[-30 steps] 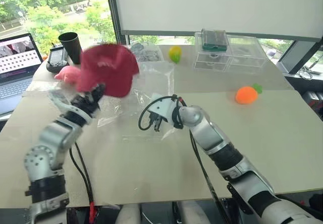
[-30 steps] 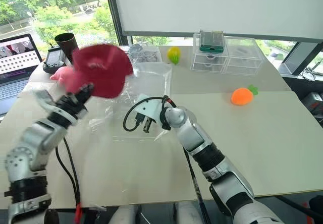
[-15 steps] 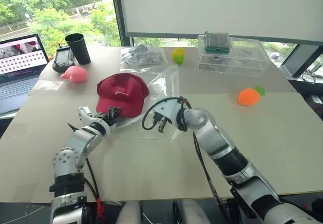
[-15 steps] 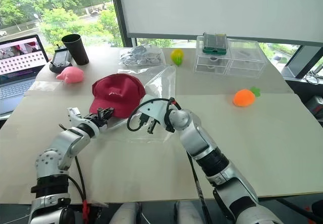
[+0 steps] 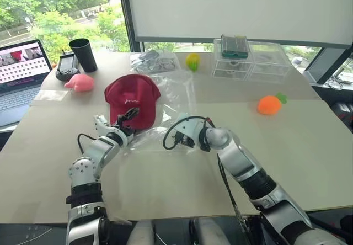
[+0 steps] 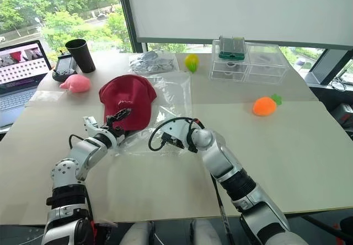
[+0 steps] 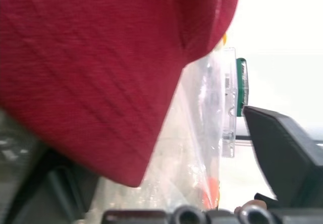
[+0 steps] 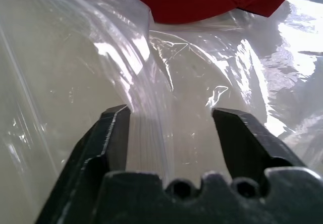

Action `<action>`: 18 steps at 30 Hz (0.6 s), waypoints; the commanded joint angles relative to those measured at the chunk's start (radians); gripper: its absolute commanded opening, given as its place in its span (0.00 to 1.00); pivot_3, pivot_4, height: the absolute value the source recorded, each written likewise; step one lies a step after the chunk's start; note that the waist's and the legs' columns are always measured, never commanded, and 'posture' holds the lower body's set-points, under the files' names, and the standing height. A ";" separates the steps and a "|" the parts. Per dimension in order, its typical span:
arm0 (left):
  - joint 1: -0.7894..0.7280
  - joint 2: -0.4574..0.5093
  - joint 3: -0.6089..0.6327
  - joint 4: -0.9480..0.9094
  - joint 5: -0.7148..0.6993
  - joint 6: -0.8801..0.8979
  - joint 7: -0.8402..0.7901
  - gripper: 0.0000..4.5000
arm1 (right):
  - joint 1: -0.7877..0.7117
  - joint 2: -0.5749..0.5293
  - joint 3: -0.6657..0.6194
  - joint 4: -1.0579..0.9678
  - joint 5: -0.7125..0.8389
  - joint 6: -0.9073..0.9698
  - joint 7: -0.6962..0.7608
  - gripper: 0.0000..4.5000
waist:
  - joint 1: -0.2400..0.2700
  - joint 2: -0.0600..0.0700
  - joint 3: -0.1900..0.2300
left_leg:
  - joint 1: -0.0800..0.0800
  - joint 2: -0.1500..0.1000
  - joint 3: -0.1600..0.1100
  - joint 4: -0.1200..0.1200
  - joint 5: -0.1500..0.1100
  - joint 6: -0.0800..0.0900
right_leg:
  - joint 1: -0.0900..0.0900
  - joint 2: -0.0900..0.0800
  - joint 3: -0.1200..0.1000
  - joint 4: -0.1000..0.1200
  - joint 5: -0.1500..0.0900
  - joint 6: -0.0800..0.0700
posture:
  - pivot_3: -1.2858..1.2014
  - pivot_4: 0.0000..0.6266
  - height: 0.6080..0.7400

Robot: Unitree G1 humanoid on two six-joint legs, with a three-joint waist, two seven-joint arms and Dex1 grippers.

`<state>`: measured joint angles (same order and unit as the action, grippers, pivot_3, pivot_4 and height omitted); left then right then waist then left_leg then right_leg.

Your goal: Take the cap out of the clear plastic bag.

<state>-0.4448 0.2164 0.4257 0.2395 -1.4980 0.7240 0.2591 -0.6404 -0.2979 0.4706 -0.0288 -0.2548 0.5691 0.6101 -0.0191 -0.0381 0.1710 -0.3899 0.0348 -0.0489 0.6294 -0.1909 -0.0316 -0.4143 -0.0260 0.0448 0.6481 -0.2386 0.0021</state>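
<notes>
One cap [image 5: 131, 99], dark red fabric, small white mark on the front. It lies on the table [image 5: 309, 162] toward the left edge, outside the bag, its right side overlapping the bag's left margin.

One clear plastic bag [image 5: 175, 93], glossy and wrinkled, spread flat at the table's middle, running from beside the cap toward the far edge.

One smaller clear bag [image 5: 154, 60] of grey bits, near the far edge, behind the cap.

One pink toy [image 5: 80, 82] and one black cup [image 5: 86, 53], toward the far left corner, with one small dark device [image 5: 67, 65] beside the cup.

One laptop [image 5: 20, 74], open, beyond the table's left edge.

One yellow-green fruit toy [image 5: 192, 62] near the far edge; one orange carrot-like toy [image 5: 270, 104] toward the right edge.

One clear drawer unit [image 5: 251, 60] at the far edge, a green box [image 5: 234, 45] on top.

Left gripper [image 5: 128, 119]: arm bent at the elbow, reaching forward nearly level; fingers spread apart at the cap's near brim, the brim lying between them, not clamped.

Right gripper [image 8: 171, 125]: arm reaching forward and leftward, angled down; fingers parted over the bag's near edge, with film between them but not pinched.
</notes>
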 commanded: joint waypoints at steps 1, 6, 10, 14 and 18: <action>0.034 -0.017 0.017 0.038 0.037 0.015 0.019 1.00 | -0.011 0.000 -0.018 -0.032 -0.002 -0.005 0.000 1.00 | -0.001 0.000 0.000 | 0.001 0.000 0.000 0.000 0.000 0.000 | 0.001 0.000 0.000 0.000 0.000 0.000 | 0.52 0.24 1.00; 0.075 -0.030 0.033 -0.035 0.019 0.043 0.057 1.00 | 0.005 -0.054 0.001 -0.105 0.025 0.006 0.101 1.00 | -0.003 0.000 0.000 | 0.001 0.000 0.000 -0.001 0.000 0.000 | 0.001 0.000 0.000 -0.001 0.000 0.000 | 0.52 0.24 1.00; 0.159 -0.014 0.049 -0.172 -0.053 0.089 0.109 1.00 | 0.031 -0.122 -0.033 -0.185 0.078 0.012 0.185 1.00 | -0.007 0.000 0.000 | 0.001 0.000 0.000 -0.002 0.000 0.000 | 0.001 -0.001 0.000 -0.002 -0.001 0.002 | 0.52 0.24 1.00; 0.299 0.076 0.066 -0.340 -0.089 0.136 0.126 1.00 | 0.069 -0.165 -0.176 -0.308 0.266 0.143 0.292 1.00 | -0.022 0.000 0.000 | 0.000 0.000 0.000 -0.004 -0.001 -0.001 | 0.000 -0.001 0.001 -0.003 -0.002 0.003 | 0.52 0.24 1.00; 0.426 0.322 0.116 -0.504 0.024 0.170 -0.057 1.00 | 0.096 -0.214 -0.425 -0.363 0.509 0.292 0.369 1.00 | -0.027 -0.001 0.002 | -0.001 0.002 0.001 -0.004 -0.001 -0.001 | -0.005 0.001 0.003 -0.001 -0.002 0.002 | 0.52 0.24 1.00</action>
<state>-0.0265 0.5037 0.5012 -0.2083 -1.5122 0.8922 0.2609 -0.5400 -0.5068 0.1381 -0.3478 0.1639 0.8068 0.9574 -0.0463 -0.0396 0.1735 -0.3907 0.0363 -0.0481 0.6249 -0.1919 -0.0325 -0.4195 -0.0249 0.0474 0.6478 -0.2410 0.0024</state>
